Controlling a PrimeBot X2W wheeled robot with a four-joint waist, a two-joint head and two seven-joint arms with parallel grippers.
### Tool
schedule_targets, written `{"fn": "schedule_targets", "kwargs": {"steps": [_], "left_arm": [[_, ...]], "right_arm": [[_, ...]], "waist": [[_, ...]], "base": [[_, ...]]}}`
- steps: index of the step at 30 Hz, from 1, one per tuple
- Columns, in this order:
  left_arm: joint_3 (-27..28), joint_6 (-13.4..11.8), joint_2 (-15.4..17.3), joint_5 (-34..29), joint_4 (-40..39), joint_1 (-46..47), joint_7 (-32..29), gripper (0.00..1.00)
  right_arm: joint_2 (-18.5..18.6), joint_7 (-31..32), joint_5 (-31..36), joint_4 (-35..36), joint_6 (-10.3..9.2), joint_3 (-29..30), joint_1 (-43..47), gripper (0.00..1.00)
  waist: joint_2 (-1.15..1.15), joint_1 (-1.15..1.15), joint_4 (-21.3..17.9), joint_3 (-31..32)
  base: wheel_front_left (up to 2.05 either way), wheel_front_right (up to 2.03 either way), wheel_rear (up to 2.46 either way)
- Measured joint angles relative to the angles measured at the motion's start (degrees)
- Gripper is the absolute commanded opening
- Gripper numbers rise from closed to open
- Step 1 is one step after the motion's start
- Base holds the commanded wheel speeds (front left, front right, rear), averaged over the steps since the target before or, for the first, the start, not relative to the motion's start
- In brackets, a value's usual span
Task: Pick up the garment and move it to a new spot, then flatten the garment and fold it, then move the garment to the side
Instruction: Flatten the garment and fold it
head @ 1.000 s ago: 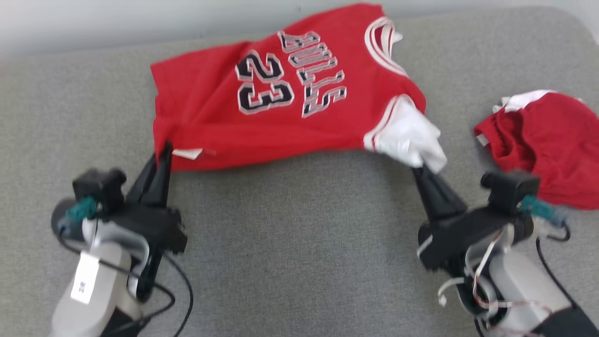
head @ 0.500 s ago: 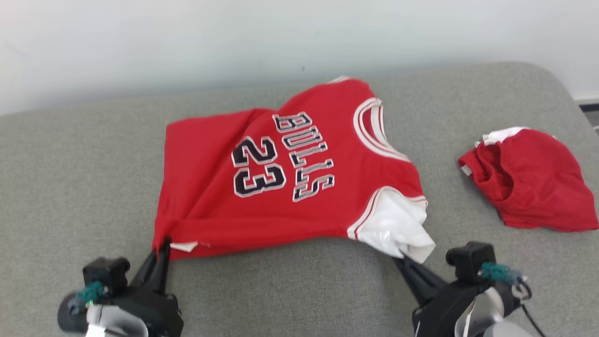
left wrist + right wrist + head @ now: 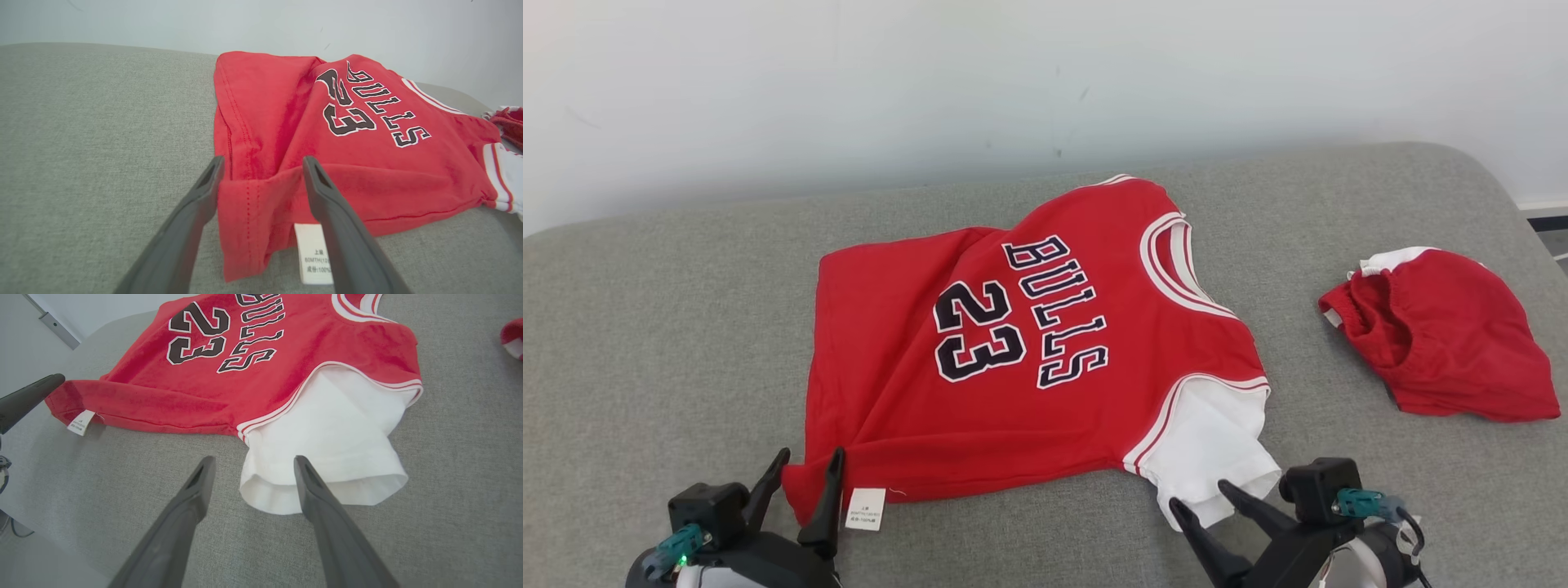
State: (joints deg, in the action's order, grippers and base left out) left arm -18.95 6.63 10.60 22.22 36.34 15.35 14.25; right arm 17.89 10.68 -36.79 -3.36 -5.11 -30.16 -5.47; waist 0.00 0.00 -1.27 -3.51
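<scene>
The red jersey [image 3: 1013, 408] lies spread on the grey cushion [image 3: 645, 343]. The left gripper [image 3: 809, 469], wide open and holding nothing, straddles its hem corner [image 3: 245, 212]. The right gripper [image 3: 1199, 495], likewise open and empty, straddles the white sleeve [image 3: 1209, 441].

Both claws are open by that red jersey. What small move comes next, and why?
Probably back both grippers away: the jersey lies on the cushion, and its hem corner is creased inside the open left gripper. The right gripper is open by the white sleeve.
</scene>
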Motion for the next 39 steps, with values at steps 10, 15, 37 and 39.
{"fn": "schedule_targets", "kwargs": {"steps": [10, 15, 37, 39], "left_arm": [[4.16, -1.72, 0.29, 1.74, -3.36, -4.01, 0.08, 1.0], [5.59, -2.67, -0.02, 1.85, -7.35, -6.04, 0.09, 1.0], [6.57, -8.4, 0.78, 0.83, -28.41, -23.41, -2.12, 1.0], [6.62, -8.75, 1.65, 0.68, -29.67, -24.14, -3.1, 1.0]], "right_arm": [[1.21, -0.16, -0.77, 2.03, -1.03, 3.33, 1.72, 1.0], [1.34, -4.15, -0.26, 3.36, -1.69, 8.43, 1.72, 1.0], [-5.35, -20.27, 4.61, 0.07, -2.03, 25.82, 11.49, 1.0], [-5.84, -20.19, 4.54, -0.33, -2.03, 25.7, 11.87, 1.0]], "waist": [[0.0, 0.0, 0.26, 2.21], [0.0, 0.0, 0.57, 3.62], [0.0, 0.0, 4.73, 7.37], [0.01, 0.0, 4.99, 7.37]], "base": [[0.0, 0.0, 0.0], [0.0, 0.0, 0.0], [0.0, 0.0, 0.0], [0.0, 0.0, 0.0]]}}
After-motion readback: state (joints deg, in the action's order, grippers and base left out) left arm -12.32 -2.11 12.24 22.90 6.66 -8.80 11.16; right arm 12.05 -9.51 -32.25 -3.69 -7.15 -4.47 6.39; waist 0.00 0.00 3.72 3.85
